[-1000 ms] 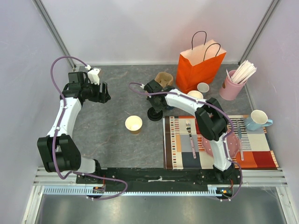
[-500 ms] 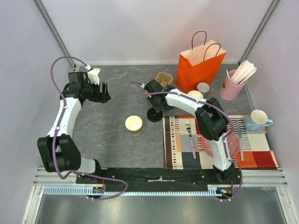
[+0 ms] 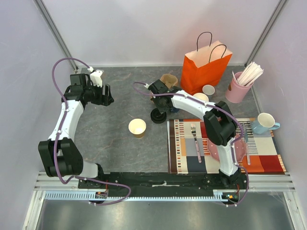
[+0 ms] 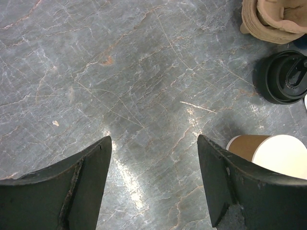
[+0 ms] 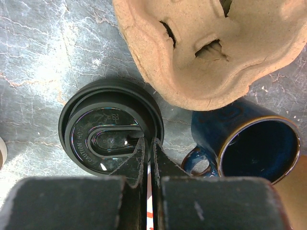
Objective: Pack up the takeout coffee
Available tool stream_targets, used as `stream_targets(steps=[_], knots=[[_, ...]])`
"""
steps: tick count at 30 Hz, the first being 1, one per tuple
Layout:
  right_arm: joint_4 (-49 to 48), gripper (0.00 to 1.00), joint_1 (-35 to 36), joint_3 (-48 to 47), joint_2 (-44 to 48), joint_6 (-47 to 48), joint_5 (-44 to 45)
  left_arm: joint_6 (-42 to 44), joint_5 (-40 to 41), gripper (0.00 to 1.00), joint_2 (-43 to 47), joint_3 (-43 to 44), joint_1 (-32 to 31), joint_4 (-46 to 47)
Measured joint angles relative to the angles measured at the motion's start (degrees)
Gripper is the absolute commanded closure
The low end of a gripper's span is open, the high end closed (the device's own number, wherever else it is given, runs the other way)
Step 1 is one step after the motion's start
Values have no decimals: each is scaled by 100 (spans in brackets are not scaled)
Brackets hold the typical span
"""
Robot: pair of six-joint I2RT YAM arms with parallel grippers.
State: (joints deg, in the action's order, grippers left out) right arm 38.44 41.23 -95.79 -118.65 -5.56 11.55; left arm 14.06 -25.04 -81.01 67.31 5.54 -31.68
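No lidded kraft cup shows in any view. A lidless brown paper cup (image 3: 137, 127) stands on the grey table; it also shows in the left wrist view (image 4: 271, 153). A loose black lid (image 3: 157, 116) lies flat on the table to its right (image 5: 110, 124). My right gripper (image 3: 158, 109) is over the lid, and in the right wrist view (image 5: 149, 141) its jaws are shut on the lid's right rim, one finger inside and one outside. My left gripper (image 3: 106, 96) hangs open and empty over bare table at the far left (image 4: 153, 143).
A moulded cardboard cup carrier (image 5: 211, 43) and a dark blue mug (image 5: 254, 143) sit just beyond the lid. An orange paper bag (image 3: 205, 67), two small white cups (image 3: 208, 89), a pink straw holder (image 3: 238, 88) and a striped placemat (image 3: 187, 160) with a fork (image 3: 195, 139) are on the right.
My right wrist has risen slightly at the lid. The left arm, the cup and the other things have not moved.
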Motion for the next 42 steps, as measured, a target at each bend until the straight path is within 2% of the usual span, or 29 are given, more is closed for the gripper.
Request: stream_targets(steps=[8, 13, 21, 24, 29, 34, 39, 42], knots=[[2, 100, 0, -17, 94, 111, 0, 0, -61, 22, 0, 0, 0, 0], [-22, 100, -20, -26, 107, 240, -520, 0, -66, 21, 0, 0, 0, 0], [-52, 100, -9, -22, 107, 352, -533, 0, -107, 22, 0, 0, 0, 0], [-166, 94, -9, 35, 127, 398, -719, 0, -138, 22, -7, 0, 0, 0], [-243, 91, -9, 149, 140, 435, -815, 0, -219, 22, -33, 0, 0, -2], [-260, 79, -7, 278, 138, 437, -817, 0, -232, 22, -37, 0, 0, -2], [-306, 78, 17, 289, 138, 455, -811, 0, -238, 22, -39, 0, 0, -2], [-330, 69, 17, 289, 138, 457, -811, 0, -238, 22, -39, 0, 0, -2]])
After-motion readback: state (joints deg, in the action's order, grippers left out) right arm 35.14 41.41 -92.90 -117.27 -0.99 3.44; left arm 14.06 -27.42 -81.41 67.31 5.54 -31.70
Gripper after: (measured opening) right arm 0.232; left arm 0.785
